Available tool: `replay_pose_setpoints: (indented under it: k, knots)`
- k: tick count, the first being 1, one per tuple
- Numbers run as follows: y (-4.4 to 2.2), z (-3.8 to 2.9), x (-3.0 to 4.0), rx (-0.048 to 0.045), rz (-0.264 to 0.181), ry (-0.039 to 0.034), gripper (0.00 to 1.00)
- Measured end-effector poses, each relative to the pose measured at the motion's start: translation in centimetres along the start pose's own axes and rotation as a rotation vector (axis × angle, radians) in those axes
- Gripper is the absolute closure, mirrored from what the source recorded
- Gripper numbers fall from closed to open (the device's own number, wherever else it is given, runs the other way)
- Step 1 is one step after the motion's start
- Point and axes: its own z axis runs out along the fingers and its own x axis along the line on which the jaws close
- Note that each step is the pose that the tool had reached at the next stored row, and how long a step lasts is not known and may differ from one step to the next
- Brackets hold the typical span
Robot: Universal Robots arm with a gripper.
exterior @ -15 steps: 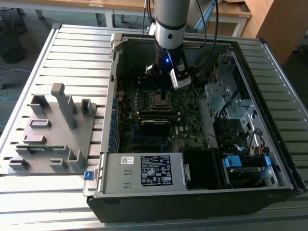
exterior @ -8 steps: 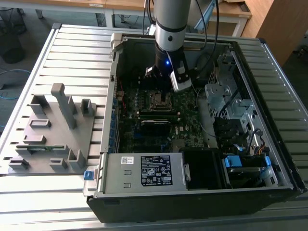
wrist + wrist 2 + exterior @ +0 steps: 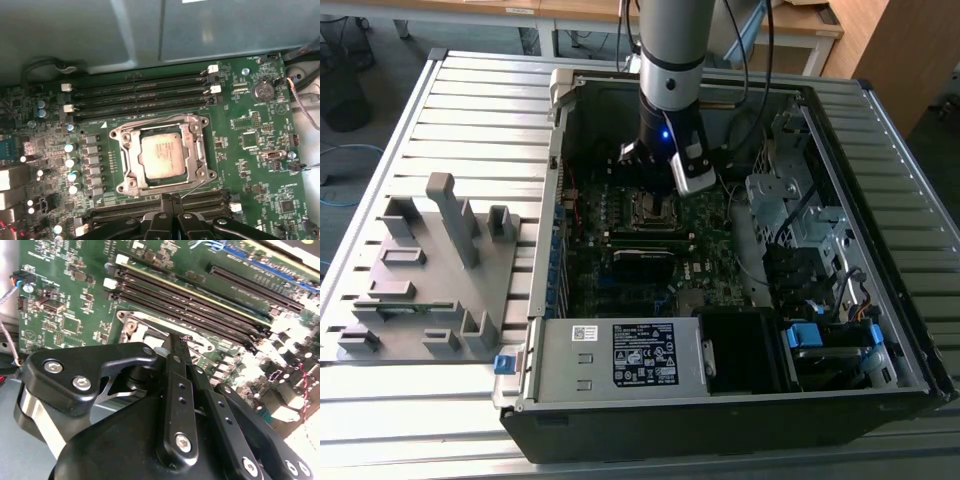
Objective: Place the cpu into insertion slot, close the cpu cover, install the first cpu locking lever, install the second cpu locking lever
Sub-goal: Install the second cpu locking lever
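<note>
The cpu (image 3: 161, 156) lies flat in the insertion slot (image 3: 118, 134), its dull silver top showing through the window of the cpu cover (image 3: 131, 167), which lies down over it. One thin wire lever (image 3: 150, 121) runs along the socket's far edge. Another wire lever (image 3: 197, 186) slants beside my fingertips. My gripper (image 3: 170, 198) is shut, the two black fingers pressed together, its tip just at the socket's edge (image 3: 176, 338). In the exterior view the gripper (image 3: 656, 183) hangs directly over the socket (image 3: 655, 210) inside the open computer case.
Long black memory slots (image 3: 140, 92) flank the socket on both sides. The case walls (image 3: 560, 130), a drive cage (image 3: 780, 200) and the power supply box (image 3: 620, 355) surround the board. A grey fixture (image 3: 430, 270) stands on the slatted table at the exterior view's left.
</note>
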Motion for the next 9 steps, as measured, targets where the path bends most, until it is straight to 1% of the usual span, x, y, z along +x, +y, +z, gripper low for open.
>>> replay_pose_setpoints:
  k: [6, 9]
  knots:
    - [-0.28, 0.06, 1.21, 0.0000, 0.000, -0.0001, 0.90]
    - [-0.49, 0.04, 1.37, 0.0002, 0.000, -0.0001, 0.90]
